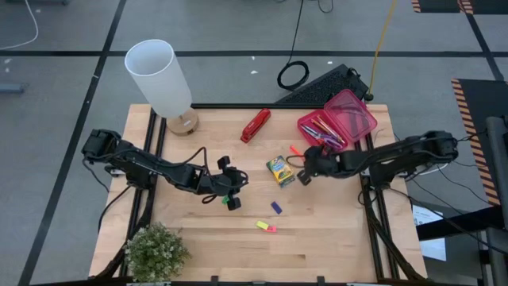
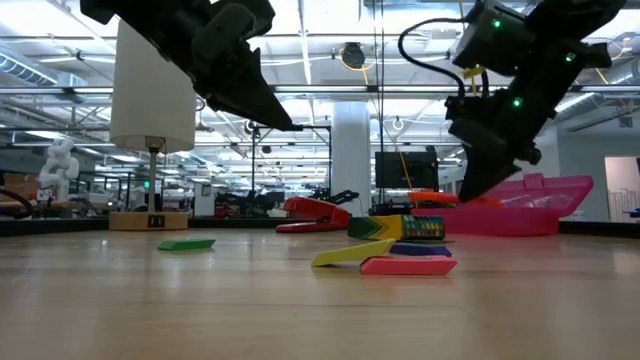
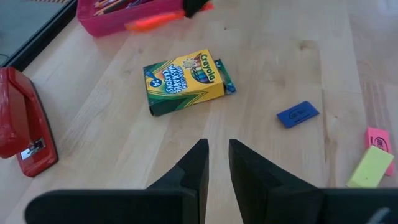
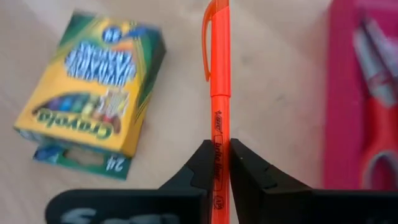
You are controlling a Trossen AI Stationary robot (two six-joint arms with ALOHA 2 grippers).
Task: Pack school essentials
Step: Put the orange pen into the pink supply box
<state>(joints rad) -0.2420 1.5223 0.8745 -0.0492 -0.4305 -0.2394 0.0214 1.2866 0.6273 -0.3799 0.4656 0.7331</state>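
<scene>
My right gripper [image 4: 221, 155] is shut on the orange marker [image 4: 217, 74], between the green-yellow crayon box [image 1: 279, 171] and the pink box [image 1: 337, 119], which holds pencils and red-handled scissors [image 4: 373, 124]. The crayon box lies flat on the table. My left gripper [image 1: 232, 191] hangs mid-table, its fingers [image 3: 199, 165] shut to a narrow slit with nothing between them. A green eraser [image 1: 225, 199] lies just beside it. A blue eraser [image 1: 276, 207] and a pink eraser [image 1: 266, 226] lie flat nearer the front edge, with a yellow one leaning on the pink one. My right gripper pinches the orange marker between its two fingers by the printed barrel [image 4: 219, 134], at the end away from the cap. The marker runs along the fingers and sticks out ahead of them, its clipped cap [image 4: 214, 25] farthest out. Whether it is clear of the table, I cannot tell.
A red stapler [image 1: 255, 125] lies at the far middle. A lamp with a white shade [image 1: 159, 75] stands at the far left corner, and a small plant [image 1: 155, 253] at the near left corner. A black keyboard [image 1: 321, 83] lies beyond the far edge.
</scene>
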